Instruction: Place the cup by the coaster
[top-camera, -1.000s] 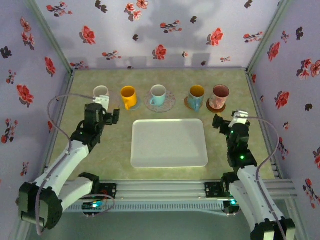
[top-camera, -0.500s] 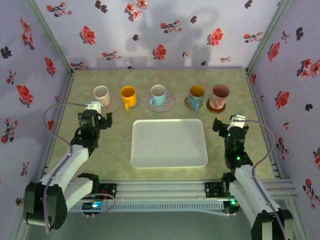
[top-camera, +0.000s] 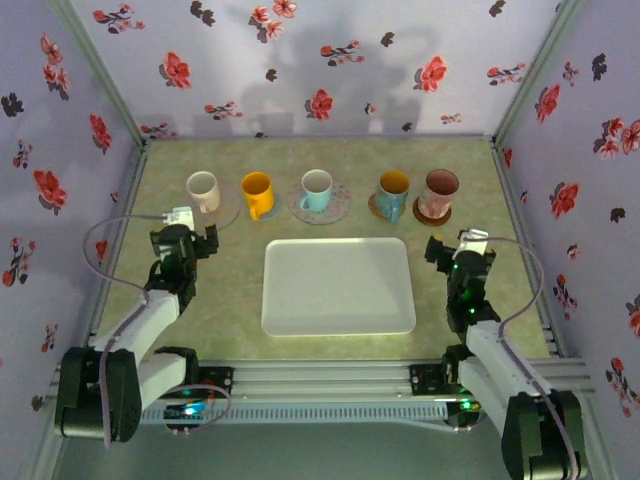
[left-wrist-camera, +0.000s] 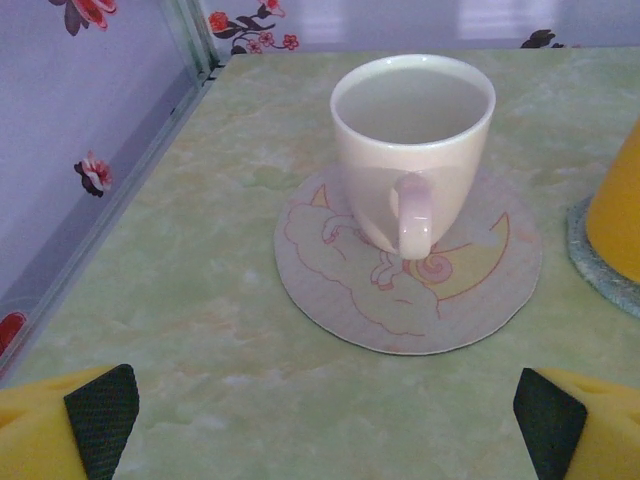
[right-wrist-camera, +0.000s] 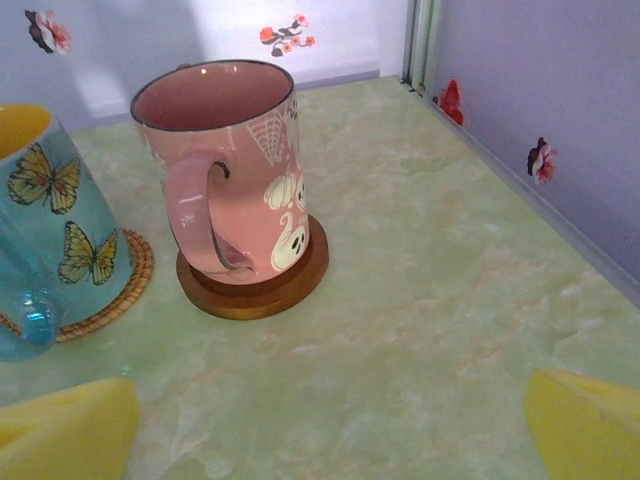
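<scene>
Five cups stand in a row at the back, each on its own coaster. A cream cup sits on a round moon-print coaster, handle toward me. My left gripper is open just short of it, nothing between its yellow fingers. At the right end, a pink ghost-print mug rests on a brown wooden coaster. My right gripper is open and empty in front of that mug.
Between them stand an orange cup, a light blue cup and a blue butterfly cup on a woven coaster. A white tray lies mid-table. Flowered walls close in both sides.
The left arm has drawn back from the cream cup, toward the near left. The right arm has lowered and pulled back slightly. Both grippers stay open.
</scene>
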